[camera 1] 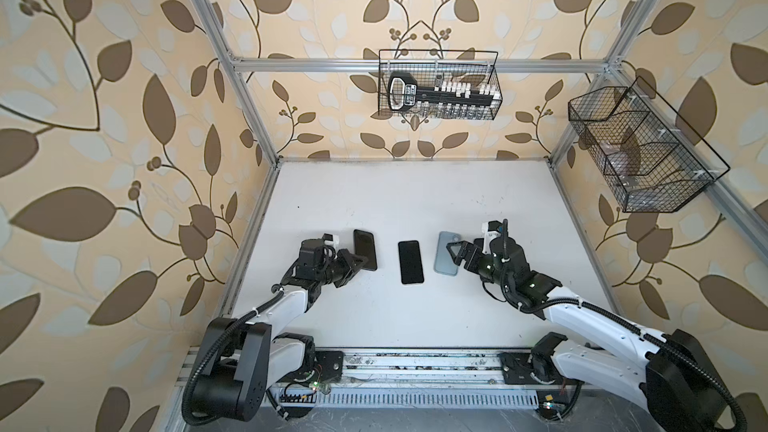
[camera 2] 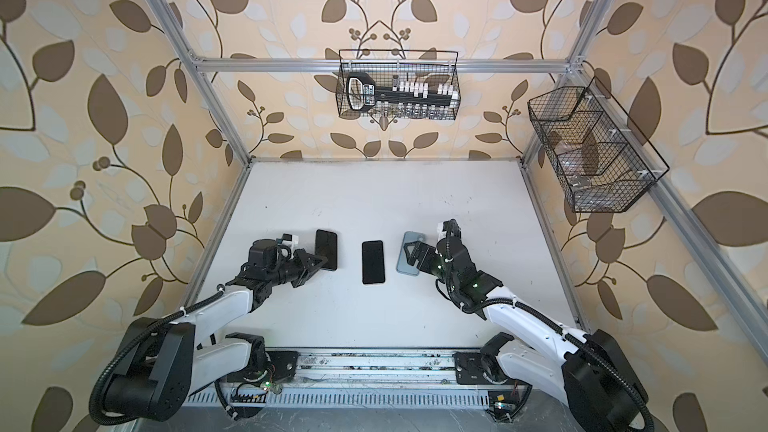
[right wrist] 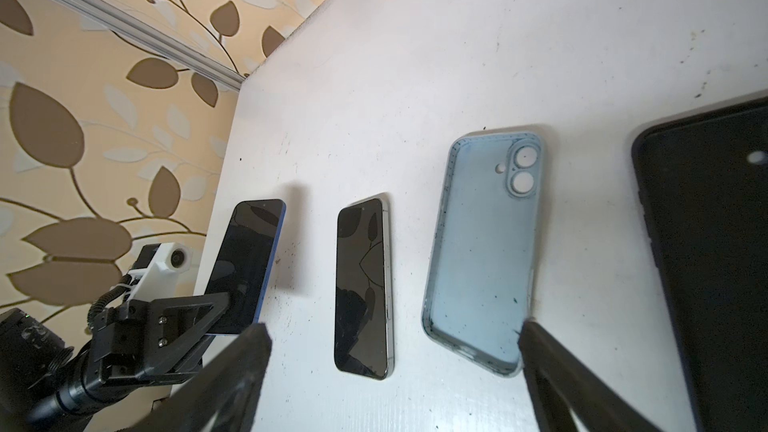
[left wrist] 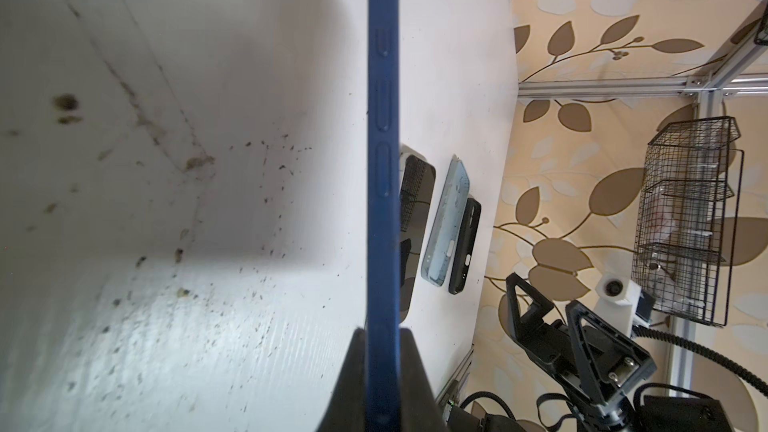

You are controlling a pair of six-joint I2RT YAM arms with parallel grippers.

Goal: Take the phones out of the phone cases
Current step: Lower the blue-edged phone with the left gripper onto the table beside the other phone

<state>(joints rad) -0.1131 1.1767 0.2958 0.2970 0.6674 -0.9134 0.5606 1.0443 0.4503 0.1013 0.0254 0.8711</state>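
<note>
Left tool [left wrist: 381, 332] pinches the blue-edged phone [left wrist: 382, 118] edgewise; right tool [right wrist: 392, 328] gapes empty above pale-blue case [right wrist: 482, 251].

- Bare table [camera 1: 415, 197] stretches wide open beyond the middle phone [camera 1: 410, 262], and before it.
- Left of it, a raised blue-cased phone [camera 1: 365, 245] blocks; right, an empty pale case [camera 1: 440, 261] lies flat.

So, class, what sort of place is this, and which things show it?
Most likely a robot test cell dressed as a room: two robot arms at a white table, an aluminium frame holding wallpapered panels, and wire baskets hung on it.
</note>
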